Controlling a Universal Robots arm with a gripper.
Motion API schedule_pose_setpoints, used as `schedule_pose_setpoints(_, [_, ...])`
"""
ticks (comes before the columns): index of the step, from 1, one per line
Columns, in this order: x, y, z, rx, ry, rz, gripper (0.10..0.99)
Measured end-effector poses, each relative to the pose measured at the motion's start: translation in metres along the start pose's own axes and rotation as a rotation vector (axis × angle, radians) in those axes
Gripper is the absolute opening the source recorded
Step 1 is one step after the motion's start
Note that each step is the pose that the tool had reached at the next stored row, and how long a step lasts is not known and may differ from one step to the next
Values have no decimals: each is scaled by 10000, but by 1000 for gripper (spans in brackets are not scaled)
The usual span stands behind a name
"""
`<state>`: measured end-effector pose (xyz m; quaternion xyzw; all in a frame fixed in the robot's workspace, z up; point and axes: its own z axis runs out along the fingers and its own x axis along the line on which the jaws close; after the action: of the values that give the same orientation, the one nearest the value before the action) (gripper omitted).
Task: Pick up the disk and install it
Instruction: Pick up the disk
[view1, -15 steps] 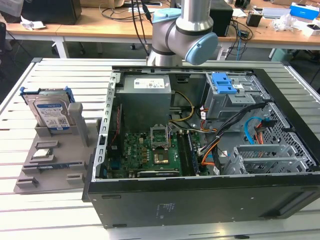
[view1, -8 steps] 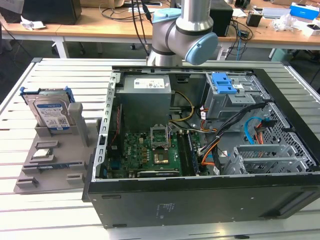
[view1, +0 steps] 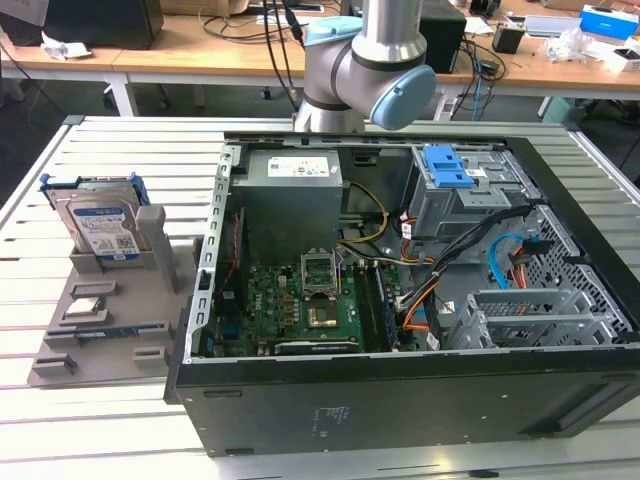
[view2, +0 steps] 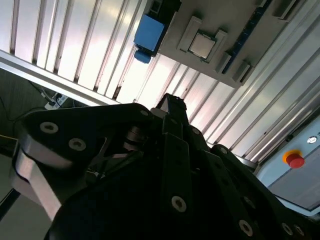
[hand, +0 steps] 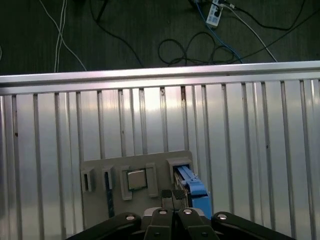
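Case (view1: 400, 400) bottom wall sits closest to the exterior camera, lid off, flat on the slatted table (view1: 110, 150). At the exterior view's left, a grey holder (view1: 125, 290) lies just beside the case. Disk (view1: 100, 225) stands upright on edge in the holder's far slot, in its blue carrier, label toward camera. Chip (view1: 88, 307) lies flat in a pocket on the near side of the disk. In the middle, the board (view1: 300, 300) is on the case floor, with a grey supply box (view1: 290, 190) behind it. Arm (view1: 360, 60) rises behind the case's far wall, its blue-capped joint bent and the upper tube running out of frame. At the exterior view's right, a drive cage (view1: 460, 190) with a blue latch has cables (view1: 500, 260) below it. In the first wrist view the gripper (hand: 172, 195) hangs well above the holder, pointing down. Its tips are pressed together with nothing between them, lined up over the holder between chip and disk. Disk is untouched in its slot.
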<state>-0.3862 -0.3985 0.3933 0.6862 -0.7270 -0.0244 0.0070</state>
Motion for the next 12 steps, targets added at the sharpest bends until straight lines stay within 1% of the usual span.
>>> schedule_pose_setpoints(1, [0, 0, 0, 0, 0, 0, 114])
schedule_pose_setpoints(4, [0, 0, 0, 0, 0, 0, 294])
schedule_pose_setpoints(6, [0, 0, 0, 0, 0, 0, 294])
schedule_pose_setpoints(7, [0, 0, 0, 0, 0, 0, 357])
schedule_pose_setpoints(8, [0, 0, 0, 0, 0, -1, 475])
schedule_pose_setpoints(9, [0, 0, 0, 0, 0, -1, 475])
schedule_pose_setpoints(10, [0, 0, 0, 1, 0, -1, 541])
schedule_pose_setpoints(12, [0, 0, 0, 0, 0, -1, 541])
